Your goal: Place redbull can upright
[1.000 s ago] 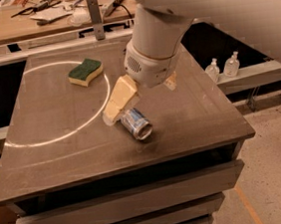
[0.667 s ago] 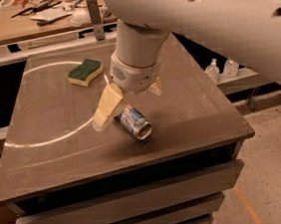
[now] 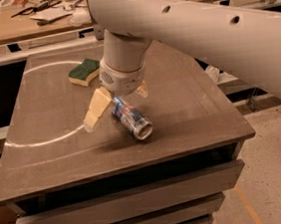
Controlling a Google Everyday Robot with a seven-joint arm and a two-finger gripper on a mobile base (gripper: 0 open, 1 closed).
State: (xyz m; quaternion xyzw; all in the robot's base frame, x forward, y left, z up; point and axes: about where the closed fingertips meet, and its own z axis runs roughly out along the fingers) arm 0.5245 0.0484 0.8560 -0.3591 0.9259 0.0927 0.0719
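The redbull can (image 3: 132, 119) lies on its side near the middle front of the dark table (image 3: 59, 152). Its silver top points toward the front right. My gripper (image 3: 116, 107) hangs from the big white arm right over the can's far end. It is open. One tan finger (image 3: 95, 108) is on the left of the can and the other finger (image 3: 141, 89) is behind it on the right. The can's far end is partly hidden by the wrist.
A green and yellow sponge (image 3: 84, 71) lies at the back left of the table, inside a pale curved line (image 3: 43, 139). A cluttered workbench (image 3: 35, 20) stands behind. The table's front edge is close to the can. Bare floor (image 3: 277, 169) is at the right.
The arm has shifted left and closer over the can, and now straddles its far end. The can still lies on its side in the same place.
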